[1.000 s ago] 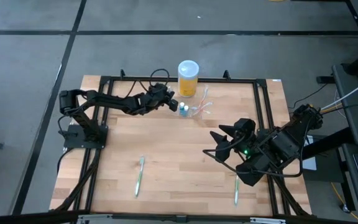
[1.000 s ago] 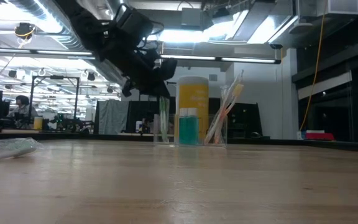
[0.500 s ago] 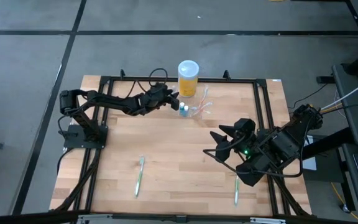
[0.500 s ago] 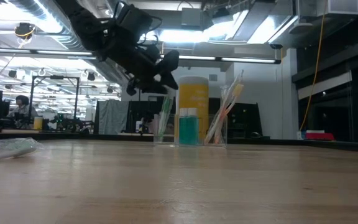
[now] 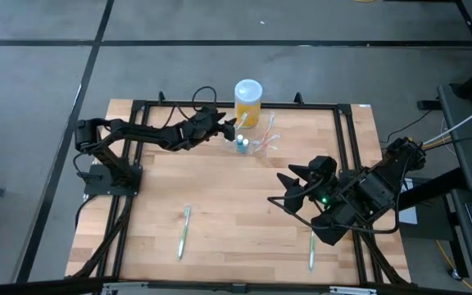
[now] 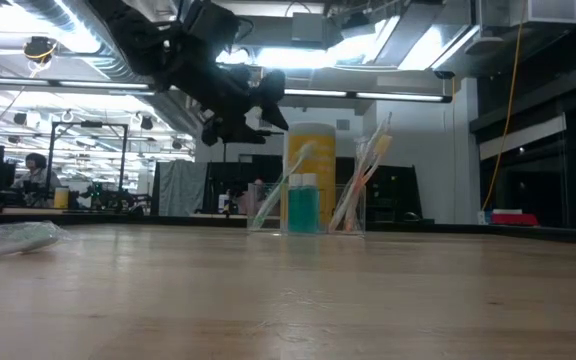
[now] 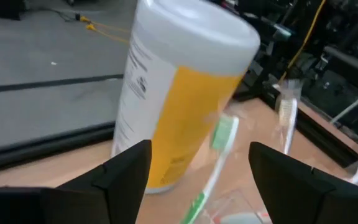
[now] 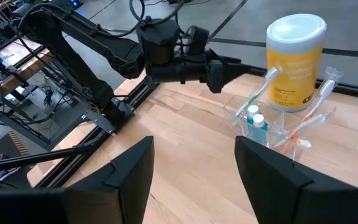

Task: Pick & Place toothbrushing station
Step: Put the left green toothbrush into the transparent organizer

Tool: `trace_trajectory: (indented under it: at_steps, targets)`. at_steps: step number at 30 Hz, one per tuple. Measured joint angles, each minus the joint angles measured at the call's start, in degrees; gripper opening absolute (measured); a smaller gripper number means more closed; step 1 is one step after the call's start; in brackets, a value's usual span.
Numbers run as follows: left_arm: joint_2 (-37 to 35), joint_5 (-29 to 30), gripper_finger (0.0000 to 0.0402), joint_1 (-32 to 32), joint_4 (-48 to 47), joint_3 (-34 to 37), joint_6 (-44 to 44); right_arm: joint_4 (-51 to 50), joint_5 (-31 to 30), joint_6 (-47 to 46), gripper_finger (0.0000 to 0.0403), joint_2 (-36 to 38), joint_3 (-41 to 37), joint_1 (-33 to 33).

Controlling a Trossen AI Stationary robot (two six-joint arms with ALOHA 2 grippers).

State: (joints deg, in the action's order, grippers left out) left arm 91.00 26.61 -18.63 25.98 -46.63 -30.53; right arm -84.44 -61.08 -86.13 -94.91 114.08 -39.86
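The toothbrushing station (image 5: 257,144) is a clear holder standing on the wood at the far middle, in front of a yellow white-lidded container (image 5: 248,102). In it are two small teal bottles (image 6: 303,205), pink and orange toothbrushes (image 6: 360,178) and a green-white toothbrush (image 7: 212,163). That toothbrush stands with its lower end in the holder and leans, head up, toward the container. My left gripper (image 5: 228,124) hovers open just left of and above the holder, holding nothing. My right gripper (image 5: 289,188) waits open over the table's right middle.
Two more green toothbrushes lie flat near the front edge, one left (image 5: 184,231) and one right (image 5: 310,250). A black frame (image 5: 138,106) runs round the tabletop. Bare wood lies between the holder and the two loose brushes.
My left gripper has opened and let go of the green-white toothbrush, then risen slightly. The toothbrush, upright a second ago, has tipped over inside the holder: its lower end stays in place and its head now leans toward the yellow container.
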Motion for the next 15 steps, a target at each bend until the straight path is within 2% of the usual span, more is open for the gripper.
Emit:
trace_trajectory:
  at_steps: [4,6,10,15]
  targets:
    - [-2.67,1.44,0.0267,0.12,-1.82,0.00,1.60,-0.02,0.00,0.06,0.0226,0.00,0.00,0.00]
    - [-4.41,2.16,0.0266,0.44,-6.42,0.00,1.54,-0.02,0.03,0.52,0.0224,-0.02,0.00,0.00]
    - [-9.32,1.87,0.0267,2.25,-24.06,0.00,-2.00,-0.04,0.24,0.68,0.0218,-0.02,0.00,0.00]
    - [-15.06,-0.91,0.0267,10.77,-52.03,0.00,-15.77,-0.12,0.46,1.27,0.0210,-0.04,0.00,0.00]
